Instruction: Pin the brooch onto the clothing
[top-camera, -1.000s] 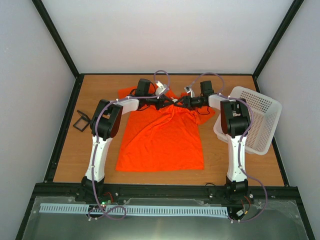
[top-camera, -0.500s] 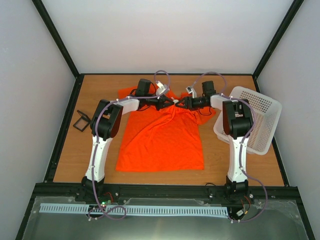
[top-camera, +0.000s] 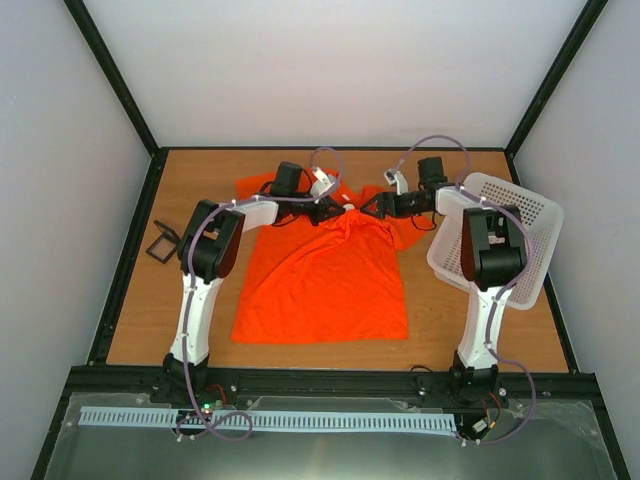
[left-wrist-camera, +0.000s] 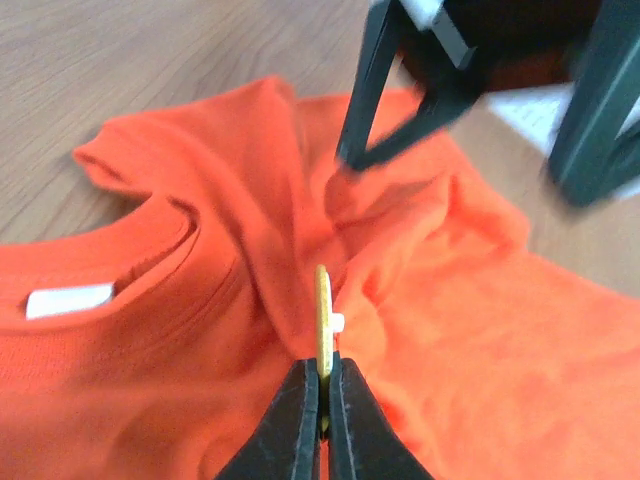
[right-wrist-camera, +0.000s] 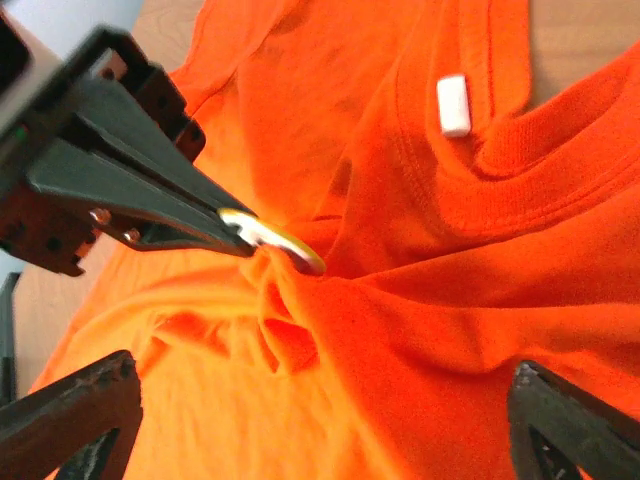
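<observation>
- Grip: the left gripper has its jaws pressed together on the lower edge of the brooch. The disc stands upright and edge-on above the tips.
- Brooch: a thin gold disc. In the left wrist view a small white stub projects from its right face. The disc sits against a raised fold of the shirt.
- Right gripper: jaws spread wide with nothing held between them. It faces the brooch from the right, near it but apart, above the bunched fabric.
- Shirt: orange, spread on the table with the collar at the far end. The cloth is gathered into folds just near of the collar, where the two grippers meet. The near part lies flat.
- Label: a white tab inside the collar, left of the brooch in the left wrist view.
- Location: both grippers are at the far middle of the table, the left one reaching in from the left and the right one from the right.
- Basket: white and perforated, tilted at the table's right edge, just beside the right arm.
- Box: small and black, at the left edge, well apart from the shirt.
</observation>
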